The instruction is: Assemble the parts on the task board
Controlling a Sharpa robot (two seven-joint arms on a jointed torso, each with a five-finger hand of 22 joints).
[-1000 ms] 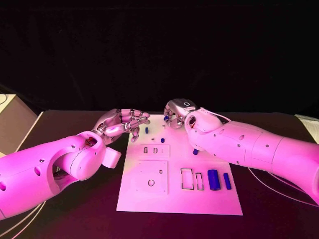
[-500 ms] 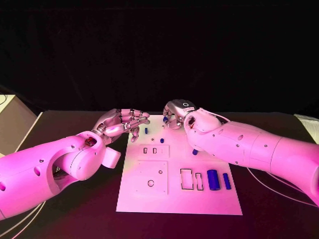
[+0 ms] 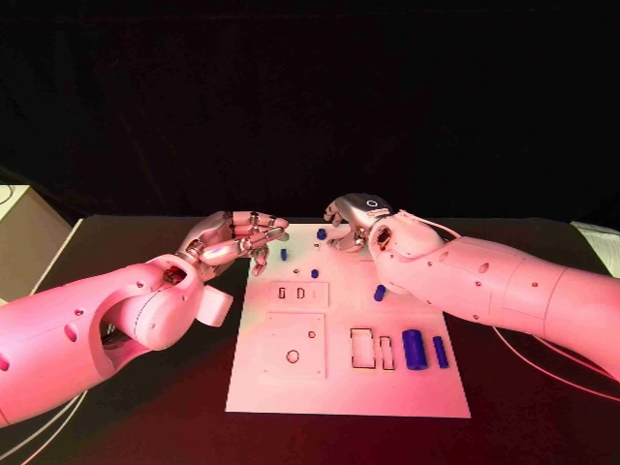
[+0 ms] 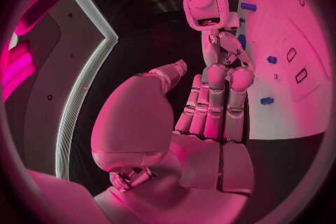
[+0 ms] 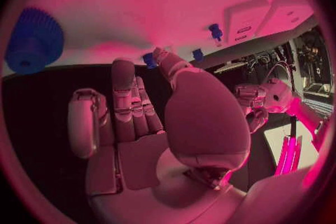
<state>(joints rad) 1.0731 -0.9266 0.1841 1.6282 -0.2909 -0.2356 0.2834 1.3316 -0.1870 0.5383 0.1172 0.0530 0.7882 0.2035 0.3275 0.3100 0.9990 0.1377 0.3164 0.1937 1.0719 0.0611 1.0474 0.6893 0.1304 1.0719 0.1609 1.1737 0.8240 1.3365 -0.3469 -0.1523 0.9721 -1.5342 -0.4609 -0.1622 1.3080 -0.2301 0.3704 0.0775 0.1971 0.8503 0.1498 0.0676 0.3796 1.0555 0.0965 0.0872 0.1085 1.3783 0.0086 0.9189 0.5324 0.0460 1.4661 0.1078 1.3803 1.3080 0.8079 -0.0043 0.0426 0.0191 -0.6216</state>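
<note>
Carefully, the right hand [image 3: 350, 225], fingers curled at the board's [image 3: 350, 392] far edge, should move away from the peg [image 3: 322, 233]; left hand [image 3: 237, 239] curled, holding nothing.

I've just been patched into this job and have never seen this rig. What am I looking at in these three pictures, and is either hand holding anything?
This is a two-armed robot at a black table. Each white arm ends in a silver many-fingered hand.

One picture comes from a camera on the robot's head, looking down. There the left hand comes in from the left and the right hand from the right; both sit at the far end of the task board, the white plate in the middle.

The two round pictures come from fisheye cameras at each wrist, looking past that arm's own hand.

On the board lie small blue parts: a large cylinder with a thinner bar beside it, and small pegs farther up.

The left hand's fingers are curled with nothing visible in them. Whether the right hand holds a part I cannot tell.
</note>
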